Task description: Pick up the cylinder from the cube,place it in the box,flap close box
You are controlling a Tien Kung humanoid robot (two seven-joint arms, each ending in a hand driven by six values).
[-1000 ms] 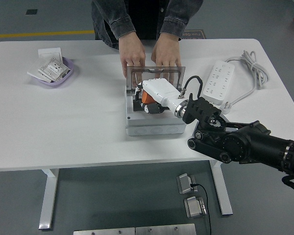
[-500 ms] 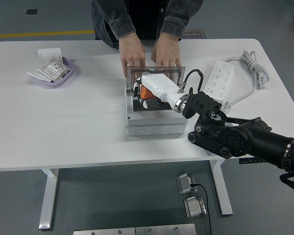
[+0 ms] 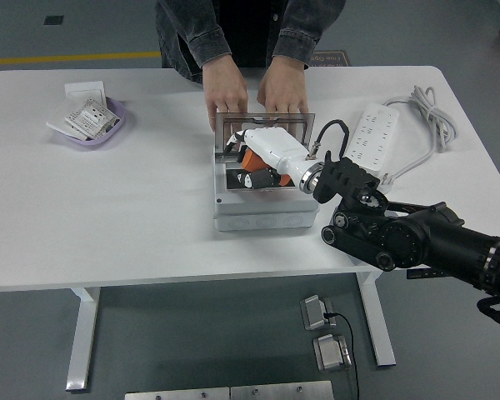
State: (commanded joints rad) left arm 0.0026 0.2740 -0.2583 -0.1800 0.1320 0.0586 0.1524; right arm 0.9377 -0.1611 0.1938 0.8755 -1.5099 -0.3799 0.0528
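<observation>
Right hand [image 3: 262, 158] is inside the grey box [image 3: 262, 218], finger state unreadable near the orange cylinder [image 3: 251, 158]; seat it low, clear of the person-held lid [image 3: 262, 127].

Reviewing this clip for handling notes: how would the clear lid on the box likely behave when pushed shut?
The clear lid looks like stiff, flat plastic, so it should swing as one piece. A person's hands steady it upright; let go, it may drop onto the right hand inside the box.

Over the last second the robot's white right hand [image 3: 267, 152] has crept toward 11 o'clock, deeper over the open grey plastic box [image 3: 262, 196]. Its black forearm [image 3: 408, 237] followed, and the small orange cylinder [image 3: 248, 158] beneath it shifted slightly toward 12 o'clock.
</observation>
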